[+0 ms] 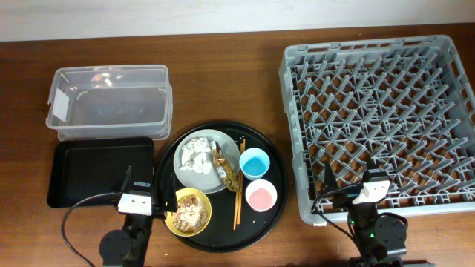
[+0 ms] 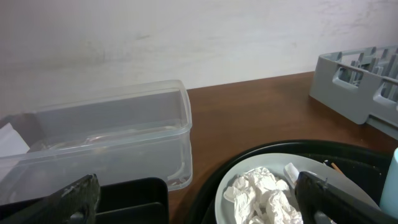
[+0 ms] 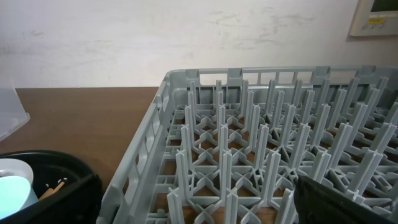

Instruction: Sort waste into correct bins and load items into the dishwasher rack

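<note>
A pale grey-green plate [image 1: 204, 180] holds crumpled white tissue [image 1: 196, 155] and a gold-brown wrapper [image 1: 225, 170]. Brown chopsticks [image 1: 238, 185] lie beside it. A blue cup [image 1: 254, 162], a pink cup [image 1: 260, 196] and a yellow bowl [image 1: 188, 211] with beige food scraps stand nearby. The clear tub [image 1: 109, 100] and the black rectangular tray [image 1: 100, 172] are at the left. The grey rack [image 1: 382, 111] is at the right and holds nothing. My left gripper [image 1: 148, 189] is open and empty, held well above the table before the tissue [image 2: 264, 196] and the plate [image 2: 224, 186]. My right gripper [image 1: 347, 185] is open and empty at the rack's near edge [image 3: 261, 143].
The plate, cups, bowl and chopsticks all sit on a large round black tray [image 1: 260, 222] in the middle. In the left wrist view the clear tub [image 2: 112, 143] and black tray [image 2: 134, 196] are ahead on the left. A white wall runs behind the table.
</note>
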`<action>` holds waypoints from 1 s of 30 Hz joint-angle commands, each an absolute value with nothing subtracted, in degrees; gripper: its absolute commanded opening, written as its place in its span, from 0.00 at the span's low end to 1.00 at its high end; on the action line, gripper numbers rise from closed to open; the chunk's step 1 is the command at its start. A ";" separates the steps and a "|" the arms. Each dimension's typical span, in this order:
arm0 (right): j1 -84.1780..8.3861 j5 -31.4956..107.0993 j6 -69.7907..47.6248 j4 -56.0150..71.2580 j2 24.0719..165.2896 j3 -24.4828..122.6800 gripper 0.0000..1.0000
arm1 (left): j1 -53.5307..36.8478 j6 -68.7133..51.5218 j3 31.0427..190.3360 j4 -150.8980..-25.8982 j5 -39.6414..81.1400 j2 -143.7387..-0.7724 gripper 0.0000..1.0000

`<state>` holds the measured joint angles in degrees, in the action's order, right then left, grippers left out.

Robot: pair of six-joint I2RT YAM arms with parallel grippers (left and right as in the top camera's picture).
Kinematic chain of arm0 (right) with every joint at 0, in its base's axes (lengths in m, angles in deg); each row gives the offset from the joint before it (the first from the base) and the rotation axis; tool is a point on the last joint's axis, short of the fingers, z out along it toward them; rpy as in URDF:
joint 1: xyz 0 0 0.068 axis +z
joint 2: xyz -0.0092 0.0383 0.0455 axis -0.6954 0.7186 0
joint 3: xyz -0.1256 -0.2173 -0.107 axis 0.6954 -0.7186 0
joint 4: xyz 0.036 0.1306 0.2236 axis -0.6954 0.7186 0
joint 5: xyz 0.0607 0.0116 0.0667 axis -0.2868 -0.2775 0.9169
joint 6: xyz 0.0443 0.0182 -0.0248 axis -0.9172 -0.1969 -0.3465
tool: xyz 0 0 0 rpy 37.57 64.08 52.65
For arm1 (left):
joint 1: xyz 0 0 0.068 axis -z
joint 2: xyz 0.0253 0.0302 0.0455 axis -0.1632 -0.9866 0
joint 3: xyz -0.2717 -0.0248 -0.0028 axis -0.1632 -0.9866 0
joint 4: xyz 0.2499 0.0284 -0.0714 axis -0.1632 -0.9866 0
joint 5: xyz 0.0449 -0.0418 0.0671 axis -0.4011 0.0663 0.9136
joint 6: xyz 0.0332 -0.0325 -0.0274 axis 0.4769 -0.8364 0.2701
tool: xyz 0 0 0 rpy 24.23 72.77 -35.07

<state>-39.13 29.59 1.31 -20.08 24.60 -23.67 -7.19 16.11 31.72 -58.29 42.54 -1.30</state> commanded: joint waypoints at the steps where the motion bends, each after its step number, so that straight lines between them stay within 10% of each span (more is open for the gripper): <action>1: -38.82 29.07 0.89 -20.06 24.27 -24.20 0.99 | -6.93 17.05 31.35 -58.31 41.75 -1.01 0.99; 30: -38.82 29.07 0.89 -20.06 24.27 -24.20 0.99 | -6.93 17.29 31.35 -58.81 46.43 -1.01 0.99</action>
<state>-39.13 29.57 1.29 -20.08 24.60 -23.67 -7.19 16.16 31.72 -58.31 43.15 -1.30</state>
